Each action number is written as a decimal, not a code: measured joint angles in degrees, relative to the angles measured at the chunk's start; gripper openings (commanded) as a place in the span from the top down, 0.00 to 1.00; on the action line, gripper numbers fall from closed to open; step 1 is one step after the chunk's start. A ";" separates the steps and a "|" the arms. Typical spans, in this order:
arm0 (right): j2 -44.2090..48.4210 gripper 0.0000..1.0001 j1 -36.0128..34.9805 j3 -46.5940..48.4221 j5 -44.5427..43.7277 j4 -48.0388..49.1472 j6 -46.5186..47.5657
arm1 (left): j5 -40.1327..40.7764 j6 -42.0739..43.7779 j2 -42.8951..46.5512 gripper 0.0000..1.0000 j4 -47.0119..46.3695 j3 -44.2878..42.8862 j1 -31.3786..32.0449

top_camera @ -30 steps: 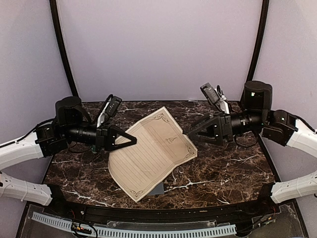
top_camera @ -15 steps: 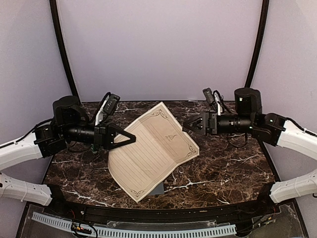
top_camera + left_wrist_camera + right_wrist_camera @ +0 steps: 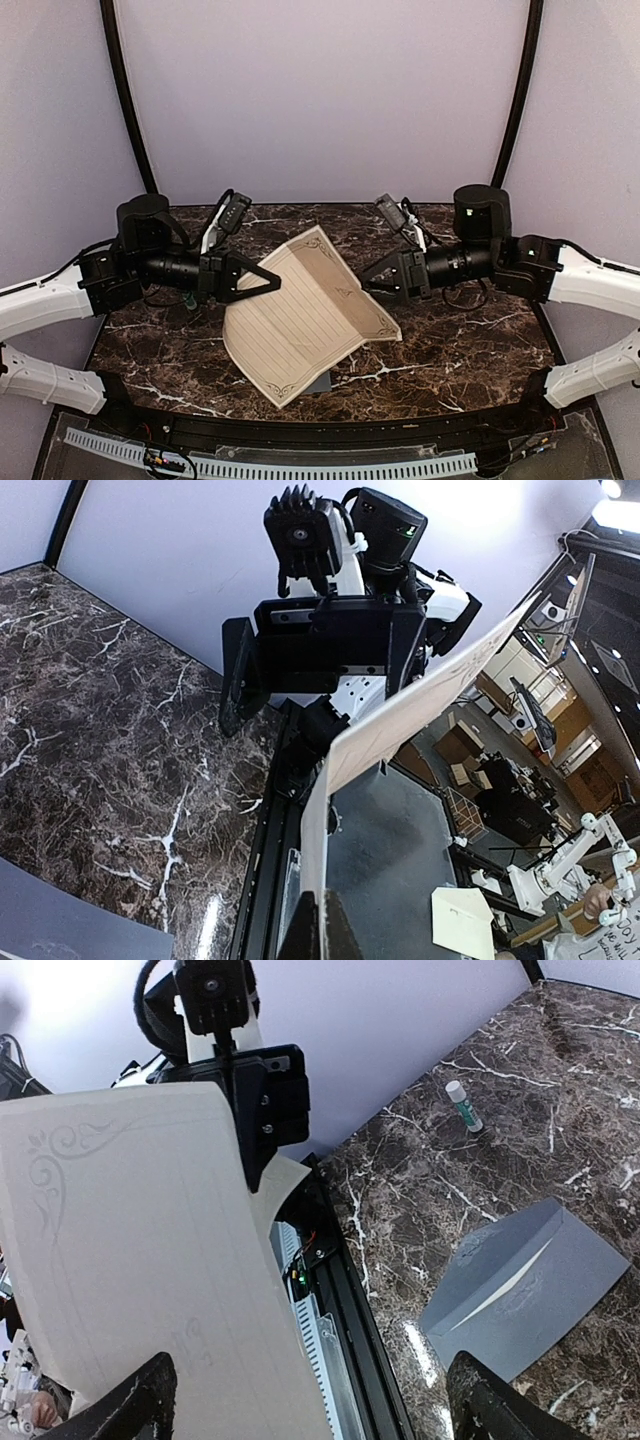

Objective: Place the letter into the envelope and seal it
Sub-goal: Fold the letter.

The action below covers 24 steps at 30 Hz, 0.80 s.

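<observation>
The cream letter (image 3: 300, 320) with its ornamental border hangs bowed above the table. My left gripper (image 3: 268, 283) is shut on its left edge. In the left wrist view the sheet (image 3: 400, 715) runs edge-on out of my fingertips (image 3: 325, 930). My right gripper (image 3: 374, 282) stands open at the letter's upper right edge. In the right wrist view the letter (image 3: 130, 1260) fills the left side and reaches in between the wide-apart fingers (image 3: 150, 1400). The grey-blue envelope (image 3: 525, 1285) lies flat on the table under the sheet. From above only a corner of the envelope (image 3: 318, 382) shows.
A glue stick (image 3: 462, 1105) with a white cap stands on the dark marble table (image 3: 460, 340) near the left arm's side. A black rail and a cable tray (image 3: 300, 465) run along the near edge. Purple walls close in the back and sides.
My right gripper has travelled left and slightly down to the letter's right edge, staying open. The sheet has bowed more, and my left gripper keeps its hold.
</observation>
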State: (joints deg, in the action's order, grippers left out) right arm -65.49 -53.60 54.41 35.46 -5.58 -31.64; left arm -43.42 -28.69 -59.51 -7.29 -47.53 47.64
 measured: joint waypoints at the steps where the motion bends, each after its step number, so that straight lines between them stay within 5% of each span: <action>1: 0.04 0.12 -0.07 0.00 0.35 0.50 -0.13 | -0.35 -0.02 -0.33 1.00 0.02 -0.07 0.00; 5: -0.85 0.27 -0.61 0.09 1.25 2.05 -0.61 | -1.16 -0.09 -1.64 1.00 -0.15 -0.39 0.00; 24: -9.42 0.66 -5.29 2.69 5.92 9.40 -2.08 | -4.52 -1.25 -4.15 1.00 -2.56 -1.29 0.79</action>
State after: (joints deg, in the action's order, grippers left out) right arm -74.91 -58.89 57.10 41.39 3.81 -33.71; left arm -47.94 -29.93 -63.66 -9.85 -48.82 48.42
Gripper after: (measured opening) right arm 0.426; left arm 0.008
